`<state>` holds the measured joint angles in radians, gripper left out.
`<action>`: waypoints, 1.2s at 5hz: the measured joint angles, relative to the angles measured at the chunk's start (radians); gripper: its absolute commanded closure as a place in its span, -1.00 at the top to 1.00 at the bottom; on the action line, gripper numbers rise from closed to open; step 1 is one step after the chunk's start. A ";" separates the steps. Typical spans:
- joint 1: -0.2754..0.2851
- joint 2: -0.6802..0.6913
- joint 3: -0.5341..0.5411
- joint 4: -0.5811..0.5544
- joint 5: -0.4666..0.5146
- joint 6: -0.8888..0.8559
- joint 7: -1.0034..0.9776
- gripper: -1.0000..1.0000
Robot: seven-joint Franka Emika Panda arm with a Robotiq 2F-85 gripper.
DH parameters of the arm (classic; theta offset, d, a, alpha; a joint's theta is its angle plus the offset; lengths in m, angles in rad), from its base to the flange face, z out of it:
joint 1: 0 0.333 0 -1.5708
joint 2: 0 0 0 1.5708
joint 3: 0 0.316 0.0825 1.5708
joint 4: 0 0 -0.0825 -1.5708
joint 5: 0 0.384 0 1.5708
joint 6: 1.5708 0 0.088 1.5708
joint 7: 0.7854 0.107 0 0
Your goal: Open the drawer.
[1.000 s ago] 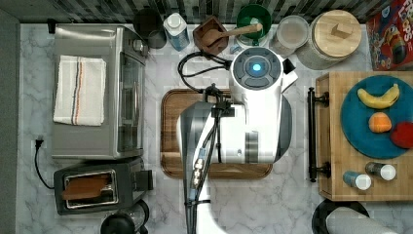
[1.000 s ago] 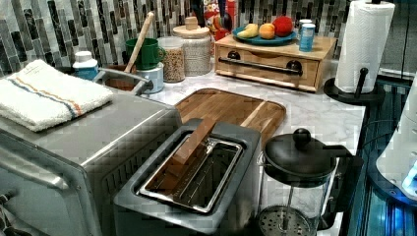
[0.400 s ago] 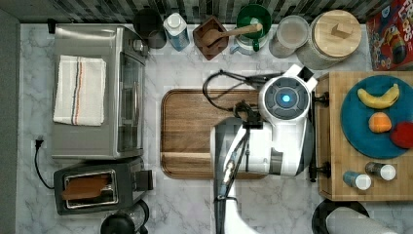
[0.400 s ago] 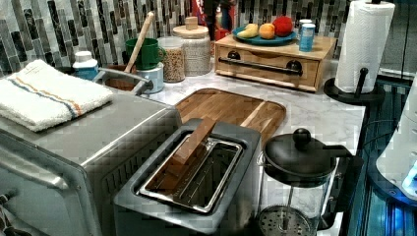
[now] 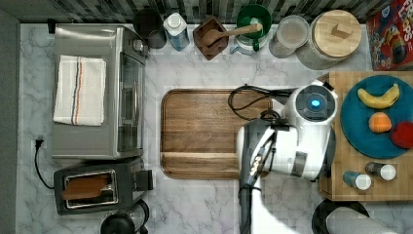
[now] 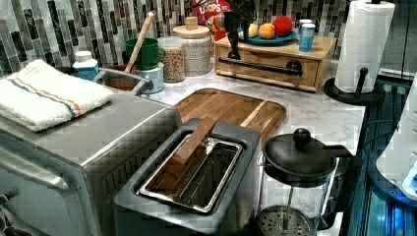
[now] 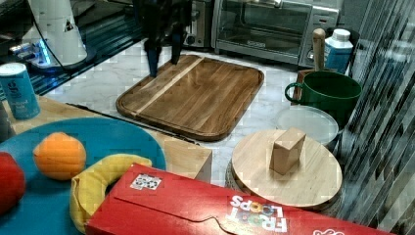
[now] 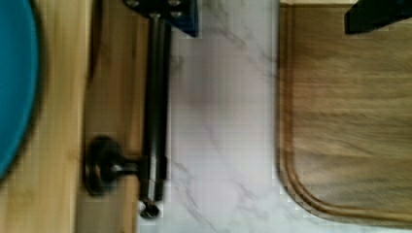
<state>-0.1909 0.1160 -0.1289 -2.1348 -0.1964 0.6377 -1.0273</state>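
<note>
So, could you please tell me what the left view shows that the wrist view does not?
On the left view's side: the toaster, the French press, the paper towel roll and the folded towel on the toaster oven. On the wrist view's side: no new objects, just closeness, with the round mount at the handle's end seen in detail. Shared: the black bar handle of the drawer, the cutting board and the blue plate.
</note>
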 measured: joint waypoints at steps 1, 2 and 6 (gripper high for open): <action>-0.018 0.007 -0.032 0.000 -0.001 0.000 -0.011 1.00; -0.030 0.011 -0.057 0.000 -0.001 0.008 -0.043 1.00; -0.042 0.105 -0.054 -0.004 -0.037 0.170 -0.066 1.00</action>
<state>-0.2333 0.2213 -0.1826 -2.1387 -0.2334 0.8076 -1.0938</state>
